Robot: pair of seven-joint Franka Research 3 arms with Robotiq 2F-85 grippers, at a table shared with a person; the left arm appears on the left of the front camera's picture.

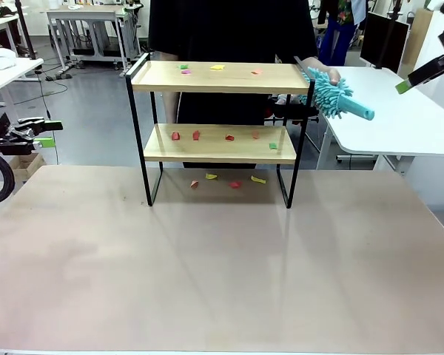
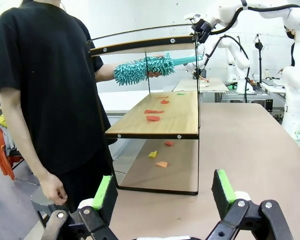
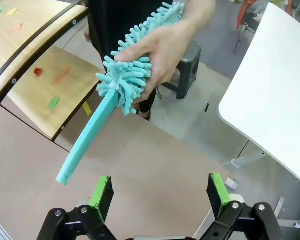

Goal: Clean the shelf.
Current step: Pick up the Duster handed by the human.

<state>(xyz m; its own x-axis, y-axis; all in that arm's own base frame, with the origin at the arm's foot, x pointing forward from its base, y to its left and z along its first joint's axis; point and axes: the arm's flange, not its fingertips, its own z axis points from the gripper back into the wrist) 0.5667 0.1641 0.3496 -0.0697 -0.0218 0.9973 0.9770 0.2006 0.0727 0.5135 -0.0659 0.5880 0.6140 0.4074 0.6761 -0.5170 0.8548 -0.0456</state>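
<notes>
The shelf stands toward the far side of the tan bench. Small coloured scraps lie on its top board, on its lower board and on the bench beneath.

Cut off, or too tiny
The person was cut off at the top edge — the scraps on the shelf were too small to identify.

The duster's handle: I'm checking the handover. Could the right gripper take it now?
Probably yes. The right gripper is open, the duster's handle points toward it, and the person's hand grips the fluffy head, leaving the handle bare.
</notes>
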